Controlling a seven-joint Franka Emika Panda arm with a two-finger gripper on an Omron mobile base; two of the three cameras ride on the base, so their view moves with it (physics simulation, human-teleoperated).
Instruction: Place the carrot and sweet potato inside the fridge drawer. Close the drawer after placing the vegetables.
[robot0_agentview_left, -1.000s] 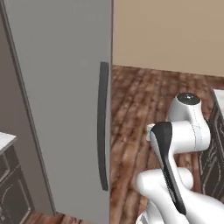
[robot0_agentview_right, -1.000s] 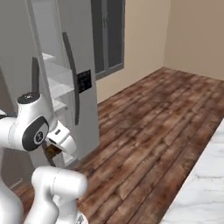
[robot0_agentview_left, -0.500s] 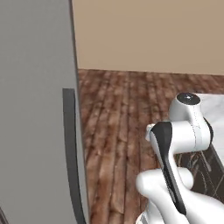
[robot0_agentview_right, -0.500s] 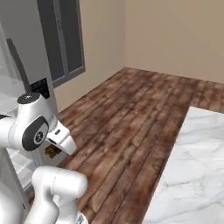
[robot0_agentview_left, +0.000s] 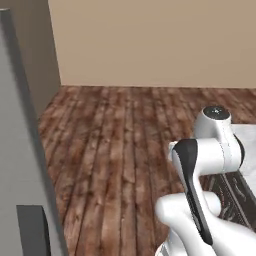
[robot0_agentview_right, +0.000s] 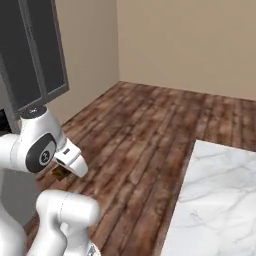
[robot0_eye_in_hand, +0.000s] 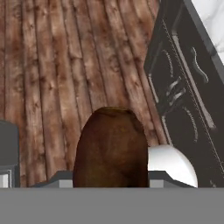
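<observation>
Hand view: your gripper is clamped on the sweet potato, which sits between the jaws above wooden floor, with dark cabinet fronts on the right. Right base view: sweet potato tucked under your wrist.

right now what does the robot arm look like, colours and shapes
The arm is glossy white with rounded, bulbous links, a curved black band down one link and dark grey round joint caps. The white hand is blocky. No cables show.
</observation>
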